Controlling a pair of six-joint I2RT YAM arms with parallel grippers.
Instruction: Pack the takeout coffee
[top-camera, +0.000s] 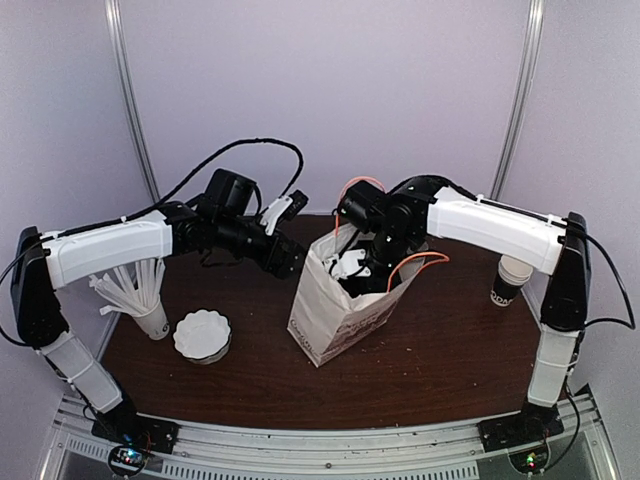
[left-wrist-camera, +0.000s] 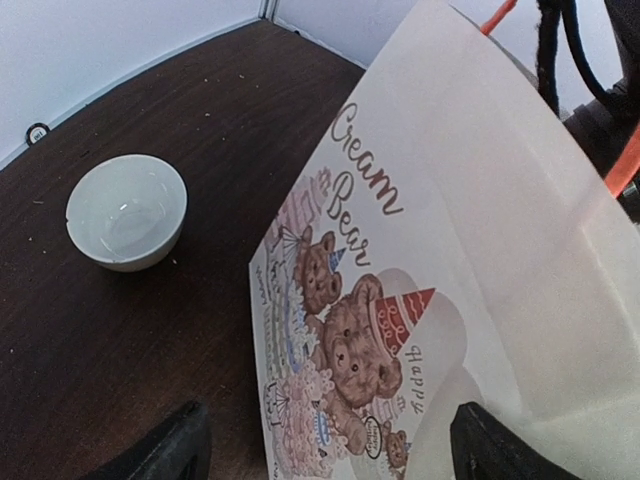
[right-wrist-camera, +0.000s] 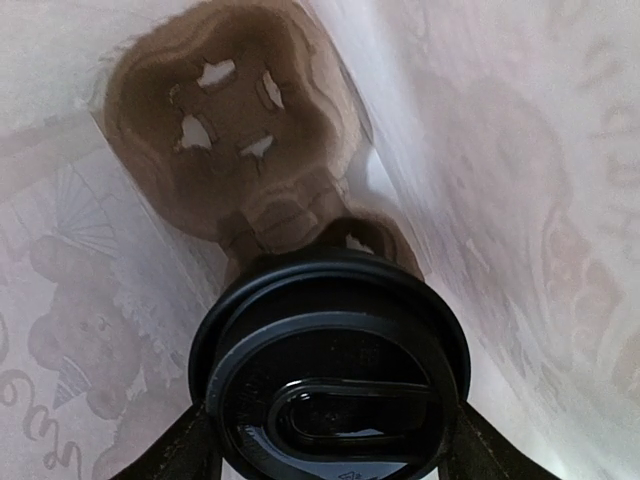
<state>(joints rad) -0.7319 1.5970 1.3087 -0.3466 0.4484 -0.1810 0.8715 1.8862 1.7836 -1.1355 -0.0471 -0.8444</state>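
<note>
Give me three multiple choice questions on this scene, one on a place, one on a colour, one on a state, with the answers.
1. Where is the lidded coffee cup? A on a shelf; B inside the paper bag; C on a chair.
2. What colour is the cup carrier? A brown; B white; C blue.
3. On the left gripper, how do the jaws stand? A shut on a spoon; B open; C shut on a napkin.
B: bag walls surround it. A: brown pulp shows behind the cup. B: its fingers sit wide apart.
</note>
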